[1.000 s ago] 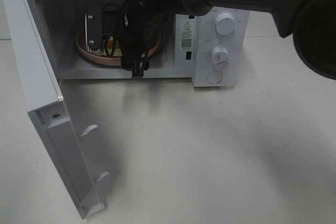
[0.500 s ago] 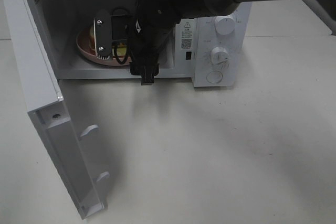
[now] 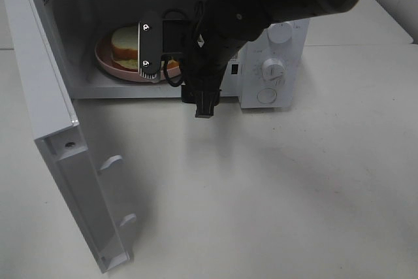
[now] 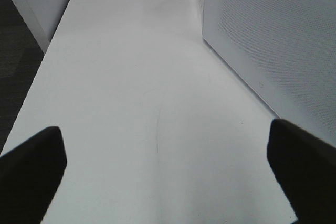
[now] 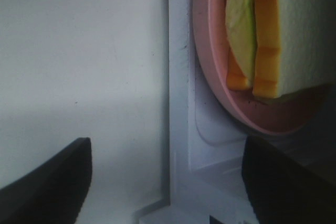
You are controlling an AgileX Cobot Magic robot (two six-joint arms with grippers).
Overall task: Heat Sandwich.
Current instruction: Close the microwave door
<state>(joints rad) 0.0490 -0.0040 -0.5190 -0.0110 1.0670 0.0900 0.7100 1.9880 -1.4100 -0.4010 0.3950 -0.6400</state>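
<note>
Fingers (image 5: 42,182) of the right gripper (image 5: 164,192) stand spread apart with nothing between them. This gripper (image 3: 176,78) sits at the open mouth of the microwave (image 3: 274,37), tilted, its silver-edged camera at the front of the cavity and the dark fingers lower, by the sill.

Sandwich (image 3: 124,42) lies inside the cavity on the pink plate (image 3: 103,58), toward the hinge side. No finger touches it. Right wrist view: sandwich (image 5: 302,30) shows white bread, an orange layer and pale green filling, resting on the plate's rim (image 5: 210,72).

Door (image 3: 59,135) hangs wide open at the left.

Left gripper (image 4: 165,182) hovers above the bare white desk (image 4: 131,77), fingers wide apart and empty, a white perforated panel (image 4: 273,40) beside it. It is outside the high view.
</note>
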